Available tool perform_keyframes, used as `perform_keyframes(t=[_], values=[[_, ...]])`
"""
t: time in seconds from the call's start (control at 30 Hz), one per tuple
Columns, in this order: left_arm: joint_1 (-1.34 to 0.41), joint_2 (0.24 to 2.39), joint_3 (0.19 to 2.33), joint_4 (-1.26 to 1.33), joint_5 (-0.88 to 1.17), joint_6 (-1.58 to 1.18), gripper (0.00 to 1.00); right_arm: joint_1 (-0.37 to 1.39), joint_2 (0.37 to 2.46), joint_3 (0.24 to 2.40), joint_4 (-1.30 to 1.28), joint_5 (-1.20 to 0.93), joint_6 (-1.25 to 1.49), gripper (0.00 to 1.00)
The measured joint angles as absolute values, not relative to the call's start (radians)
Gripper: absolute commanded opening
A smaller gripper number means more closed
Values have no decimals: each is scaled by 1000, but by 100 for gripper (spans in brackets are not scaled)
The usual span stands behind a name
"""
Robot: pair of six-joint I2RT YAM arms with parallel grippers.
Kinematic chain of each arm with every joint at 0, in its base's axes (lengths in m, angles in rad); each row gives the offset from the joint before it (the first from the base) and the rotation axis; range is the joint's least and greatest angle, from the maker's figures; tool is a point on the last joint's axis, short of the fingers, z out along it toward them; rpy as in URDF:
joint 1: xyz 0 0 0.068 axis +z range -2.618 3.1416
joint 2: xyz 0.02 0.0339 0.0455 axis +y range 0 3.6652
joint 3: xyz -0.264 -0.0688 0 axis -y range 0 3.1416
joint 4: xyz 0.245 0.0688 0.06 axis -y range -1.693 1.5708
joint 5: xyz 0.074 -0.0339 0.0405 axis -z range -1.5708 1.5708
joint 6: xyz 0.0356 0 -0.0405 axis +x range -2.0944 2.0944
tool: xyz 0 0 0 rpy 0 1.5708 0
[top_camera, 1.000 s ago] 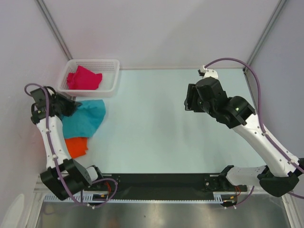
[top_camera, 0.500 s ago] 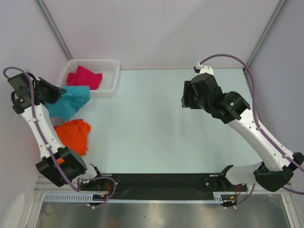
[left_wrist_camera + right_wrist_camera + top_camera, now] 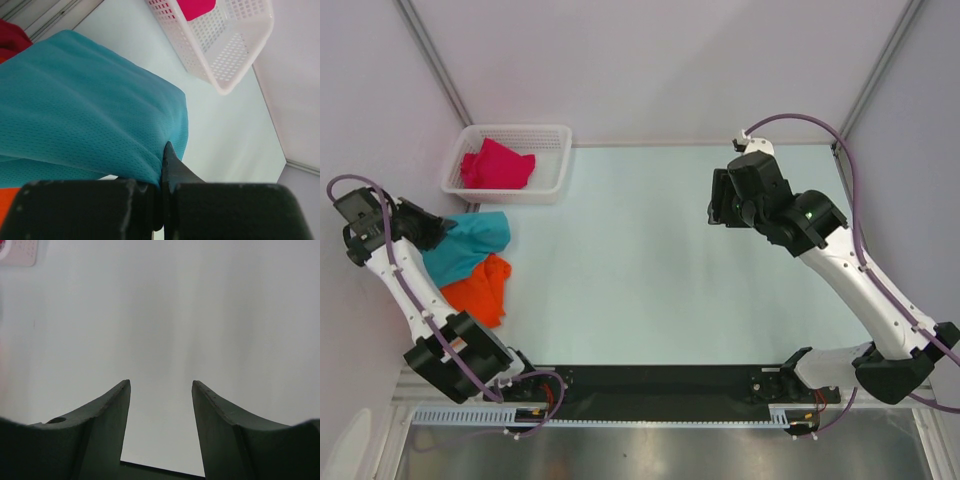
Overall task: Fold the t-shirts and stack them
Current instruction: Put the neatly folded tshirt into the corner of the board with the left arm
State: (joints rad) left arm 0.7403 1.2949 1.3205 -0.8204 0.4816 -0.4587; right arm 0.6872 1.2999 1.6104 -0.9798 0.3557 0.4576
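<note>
At the table's [image 3: 640,250] left edge, the left gripper [image 3: 436,233] meets the left end of the teal-blue t-shirt [image 3: 472,244], which trails rightward in a bunched heap just in front of the white basket [image 3: 560,176]. The orange t-shirt [image 3: 480,292] lies crumpled on the near side, touching the teal one, and the magenta-red t-shirt [image 3: 495,165] sits inside the basket. The right gripper [image 3: 719,211] hangs over bare table, well apart from all the cloth.

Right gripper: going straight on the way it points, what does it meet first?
Likely the bare table; nothing else shows ahead of the open right gripper, though depth is unclear.
</note>
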Motion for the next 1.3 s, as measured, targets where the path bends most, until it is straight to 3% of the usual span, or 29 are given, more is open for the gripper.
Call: perform_keyframes(t=[0.2,0.57,0.77,1.3], values=[[768,1291,1307,-809,530,-476,0,678,1300,1584,-981,337,454,58],[755,1493,1618,-710,661,-590,0,660,1322,1595,-973,315,450,58],[752,1538,1668,-713,648,-617,0,643,1357,1623,-974,313,438,58],[745,1385,1251,-707,571,-452,0,630,1318,1602,-1033,314,432,57]])
